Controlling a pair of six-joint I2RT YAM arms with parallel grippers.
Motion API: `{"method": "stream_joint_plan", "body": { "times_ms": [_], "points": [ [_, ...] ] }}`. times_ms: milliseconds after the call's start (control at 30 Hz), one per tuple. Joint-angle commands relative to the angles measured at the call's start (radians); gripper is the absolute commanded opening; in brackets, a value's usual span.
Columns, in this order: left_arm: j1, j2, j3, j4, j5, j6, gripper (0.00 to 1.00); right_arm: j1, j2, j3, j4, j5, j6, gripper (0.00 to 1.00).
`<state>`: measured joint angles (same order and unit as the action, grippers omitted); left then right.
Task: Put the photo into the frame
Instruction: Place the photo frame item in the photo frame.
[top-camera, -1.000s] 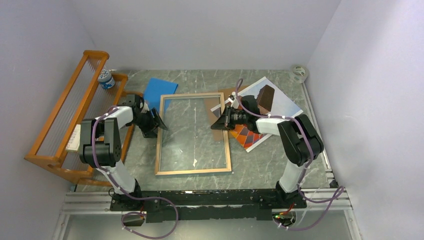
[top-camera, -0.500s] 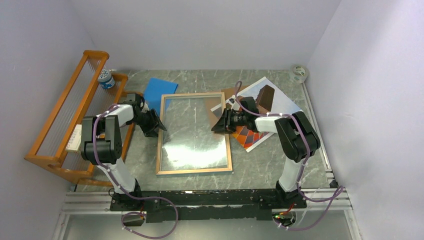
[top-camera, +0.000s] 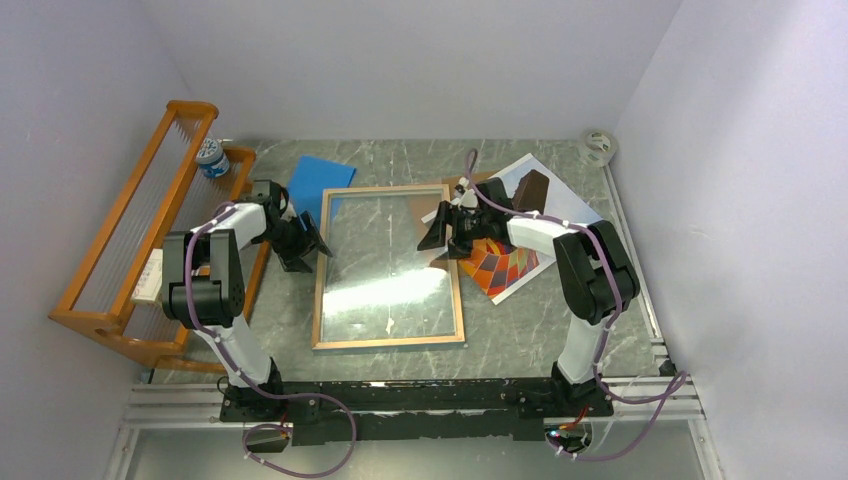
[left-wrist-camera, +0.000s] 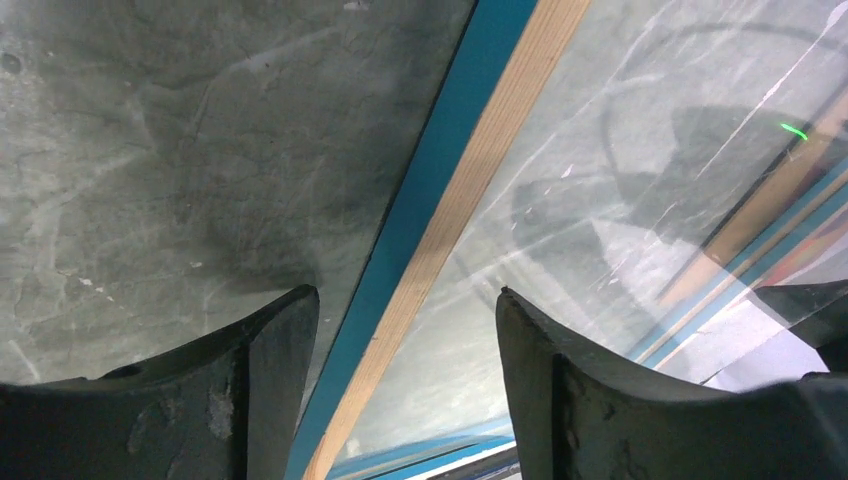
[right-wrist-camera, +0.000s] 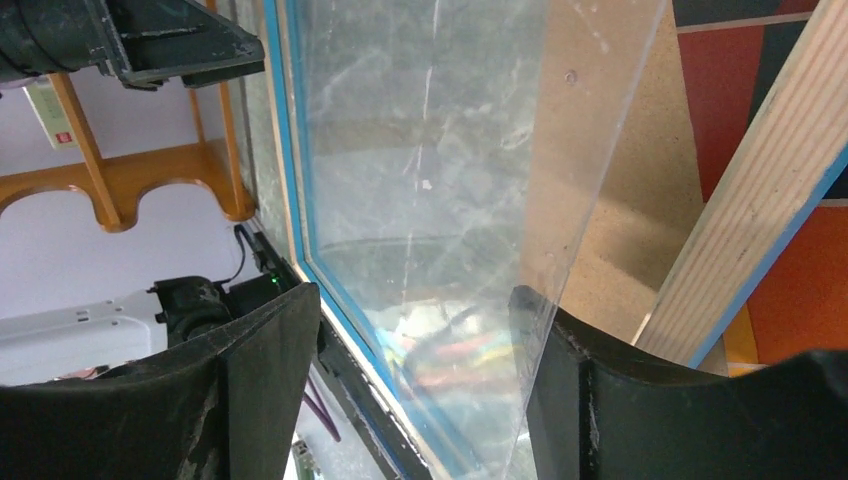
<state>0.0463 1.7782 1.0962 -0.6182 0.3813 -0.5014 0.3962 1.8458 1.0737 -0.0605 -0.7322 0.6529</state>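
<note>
The frame (top-camera: 388, 342) lies flat mid-table, light wood side up, its glass pane (top-camera: 385, 285) catching glare. The photo (top-camera: 505, 268) lies to its right, partly under my right arm, with orange-red balloon panels and a brown basket showing. My left gripper (top-camera: 312, 243) is open at the left rail; in the left wrist view the blue-and-wood rail (left-wrist-camera: 470, 180) runs between the spread fingers of the left gripper (left-wrist-camera: 405, 350) without touching them. My right gripper (top-camera: 437, 237) is open at the right rail. In its wrist view the right gripper (right-wrist-camera: 415, 370) spans the pane's edge (right-wrist-camera: 590, 230).
A brown backing board (right-wrist-camera: 610, 170) lies under the frame's right side. A blue pad (top-camera: 318, 183) sits behind the frame's left corner. An orange wooden rack (top-camera: 130, 240) lines the left edge with a small pot (top-camera: 211, 157) beside it. A tape roll (top-camera: 598, 146) is at the far right.
My right gripper has gone from shut to open and shifted slightly towards the back. The glare on the glass has grown and moved. The left gripper narrowed briefly, then widened again.
</note>
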Motion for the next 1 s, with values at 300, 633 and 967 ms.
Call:
{"method": "stream_joint_plan", "body": {
  "times_ms": [300,633,967],
  "points": [
    [-0.003,-0.067,0.04,-0.085,-0.062,0.031,0.88,0.016,-0.012,0.192,-0.371,0.269,-0.091,0.86],
    [-0.003,-0.06,0.031,-0.068,-0.008,0.041,0.82,0.016,-0.061,0.222,-0.55,0.581,-0.109,0.84],
    [-0.003,-0.052,0.033,-0.066,-0.03,0.047,0.74,0.071,-0.001,0.236,-0.58,0.648,-0.102,0.64]
  ]
}}
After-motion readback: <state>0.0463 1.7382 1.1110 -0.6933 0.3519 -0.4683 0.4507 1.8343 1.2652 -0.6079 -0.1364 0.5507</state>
